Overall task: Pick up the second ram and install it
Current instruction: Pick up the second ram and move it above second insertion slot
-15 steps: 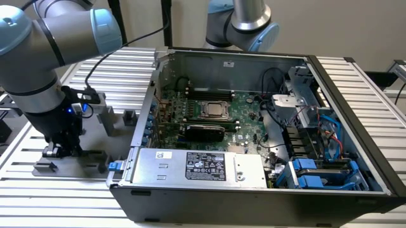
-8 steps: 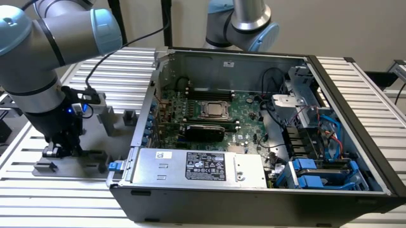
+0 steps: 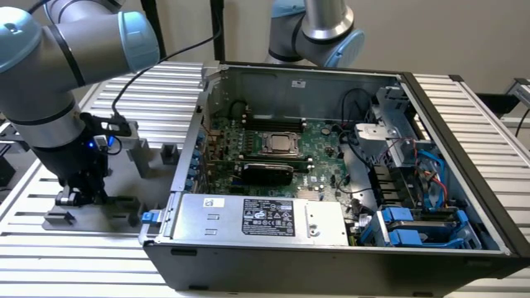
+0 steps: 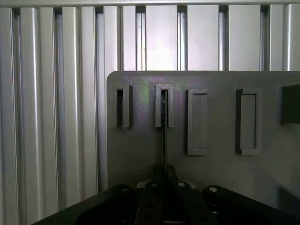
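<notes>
- Second ram: thin stick, seen edge-on in the wrist view. Far end sits in the slot of a grey holder block, near end between the fingers. Stands on the grey holder plate on the slatted counter, outside the open computer case and to the exterior view's left of it.
- Fingers: drawn close together on the ram's narrow edge, clamped on it by the look of the wrist view. Arm stands over the plate.
- Neighbouring slotted block: empty.
- Likely destination, as a judgement: black slot rails near the CPU socket on the motherboard, well apart from the plate.
- Risk, binding in the holder: any lift off the slot's line wedges the stick against the close slot walls, dragging the plate or twisting the grip.
- Risk, swivel in the grip: a narrow pinch near one end leaves a long free length, prone to tilting during travel.
- Risk, snagging on entry: tall case wall to cross, loose cables inside.
- Risk, failed seating: a tilted or offset stick rides on the rail's lip instead of dropping in; pressing then bends the board or strains the slot.
- Notch orientation: cannot tell.
</notes>
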Robot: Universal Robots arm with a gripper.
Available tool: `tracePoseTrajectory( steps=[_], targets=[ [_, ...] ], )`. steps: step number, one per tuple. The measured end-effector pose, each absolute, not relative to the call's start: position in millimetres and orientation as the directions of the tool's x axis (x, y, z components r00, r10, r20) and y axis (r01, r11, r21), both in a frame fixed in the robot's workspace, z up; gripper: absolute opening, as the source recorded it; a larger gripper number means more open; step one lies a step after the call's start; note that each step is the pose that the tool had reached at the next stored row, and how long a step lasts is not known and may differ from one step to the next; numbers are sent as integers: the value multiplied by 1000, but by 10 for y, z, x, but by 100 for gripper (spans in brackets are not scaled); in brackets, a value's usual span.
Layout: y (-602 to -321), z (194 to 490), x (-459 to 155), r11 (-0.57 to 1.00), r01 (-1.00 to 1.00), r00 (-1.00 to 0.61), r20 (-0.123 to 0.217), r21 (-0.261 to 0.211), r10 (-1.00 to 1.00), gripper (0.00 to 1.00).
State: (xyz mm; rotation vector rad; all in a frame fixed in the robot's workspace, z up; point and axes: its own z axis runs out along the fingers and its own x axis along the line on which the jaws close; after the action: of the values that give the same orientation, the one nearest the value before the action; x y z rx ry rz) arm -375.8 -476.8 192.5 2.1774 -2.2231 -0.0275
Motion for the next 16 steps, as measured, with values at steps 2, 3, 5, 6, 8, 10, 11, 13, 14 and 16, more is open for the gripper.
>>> tracePoseTrajectory(
  steps=[2,3,5,6,8,10,11,13,14,16],
  targets=[
    [-4768,1927,-3758,21,-999,-21,9,33,-1000,14],
    [-4767,1933,-3758,21,-999,-21,9,33,-1000,14],
    [-4768,1954,-3758,21,-999,-21,9,33,-1000,14],
    [-4768,1969,-3758,21,-999,-21,9,33,-1000,14],
    [-4768,2003,-3758,21,-999,-21,9,33,-1000,14],
    [-4768,2051,-3759,21,-999,-21,9,33,-1000,14],
    [-4767,2089,-3759,21,-999,-21,9,33,-1000,14],
    [-4768,2162,-3758,21,-999,-21,9,33,-1000,14],
    [-4768,2205,-3758,21,-999,-21,9,33,-1000,14],
    [-4768,2298,-3759,21,-999,-21,9,33,-1000,14]
  ],
)
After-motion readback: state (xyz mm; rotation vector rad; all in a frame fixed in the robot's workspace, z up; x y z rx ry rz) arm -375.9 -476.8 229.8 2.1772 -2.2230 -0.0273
